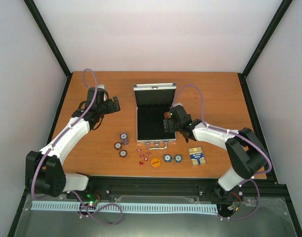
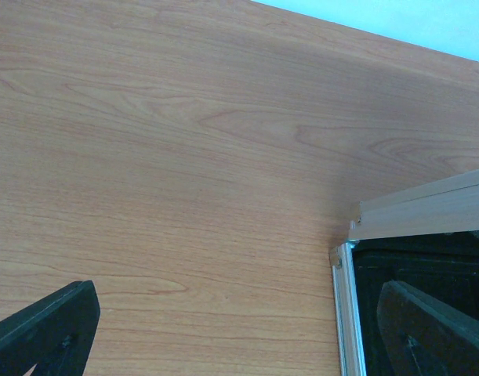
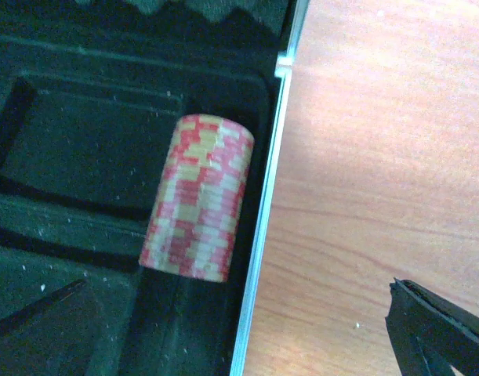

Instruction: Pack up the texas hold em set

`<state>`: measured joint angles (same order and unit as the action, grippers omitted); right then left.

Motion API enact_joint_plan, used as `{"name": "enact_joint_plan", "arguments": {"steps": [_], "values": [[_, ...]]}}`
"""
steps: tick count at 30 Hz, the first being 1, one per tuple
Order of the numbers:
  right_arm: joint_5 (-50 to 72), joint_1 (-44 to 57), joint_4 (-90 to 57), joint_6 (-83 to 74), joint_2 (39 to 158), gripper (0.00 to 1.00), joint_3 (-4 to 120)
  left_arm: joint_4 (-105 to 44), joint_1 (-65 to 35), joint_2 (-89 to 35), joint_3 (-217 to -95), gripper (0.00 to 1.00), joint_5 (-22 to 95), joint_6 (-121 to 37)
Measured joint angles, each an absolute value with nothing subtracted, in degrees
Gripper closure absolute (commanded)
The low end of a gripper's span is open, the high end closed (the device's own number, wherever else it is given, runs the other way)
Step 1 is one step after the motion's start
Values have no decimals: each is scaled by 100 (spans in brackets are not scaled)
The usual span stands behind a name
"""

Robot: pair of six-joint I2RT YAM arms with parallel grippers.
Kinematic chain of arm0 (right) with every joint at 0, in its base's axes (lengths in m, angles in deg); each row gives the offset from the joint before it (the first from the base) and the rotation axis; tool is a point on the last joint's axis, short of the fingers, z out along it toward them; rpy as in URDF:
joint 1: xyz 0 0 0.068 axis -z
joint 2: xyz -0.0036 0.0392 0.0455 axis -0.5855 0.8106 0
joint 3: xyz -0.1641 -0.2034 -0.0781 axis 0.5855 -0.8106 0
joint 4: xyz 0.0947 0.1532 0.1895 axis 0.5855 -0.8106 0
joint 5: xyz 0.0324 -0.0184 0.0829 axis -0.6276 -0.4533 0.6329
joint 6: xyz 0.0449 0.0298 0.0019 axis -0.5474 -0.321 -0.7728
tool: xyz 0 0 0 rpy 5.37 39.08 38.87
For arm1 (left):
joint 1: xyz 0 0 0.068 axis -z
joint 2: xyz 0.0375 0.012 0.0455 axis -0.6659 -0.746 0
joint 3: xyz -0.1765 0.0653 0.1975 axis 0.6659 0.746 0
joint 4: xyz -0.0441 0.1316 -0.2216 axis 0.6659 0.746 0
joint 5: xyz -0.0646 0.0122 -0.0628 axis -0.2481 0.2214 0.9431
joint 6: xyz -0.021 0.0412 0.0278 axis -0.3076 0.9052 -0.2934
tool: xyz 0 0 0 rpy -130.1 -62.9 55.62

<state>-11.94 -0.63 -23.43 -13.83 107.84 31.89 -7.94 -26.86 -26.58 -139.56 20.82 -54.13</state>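
Note:
The silver case lies open mid-table, its lid up at the back. A stack of red-and-cream chips lies on its side in the black lining by the case's right rim. My right gripper is open and empty, straddling that rim just short of the stack. My left gripper is open and empty beside the case's back left corner, both fingers over the bare table. Loose chips, blue chips, red dice, the orange disc and the card deck lie in front of the case.
The case handle points toward the arms. Black frame posts and white walls close off the table's left, right and back sides. A black rail runs along the near edge.

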Motion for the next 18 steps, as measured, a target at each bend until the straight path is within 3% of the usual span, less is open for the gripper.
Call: {"name": "enact_joint_plan", "arguments": {"steps": [18], "values": [[-844,208,-2400,-1477,11356,0,3069,-789,-2686,-2734,-13956,0,2080,-5413]]}}
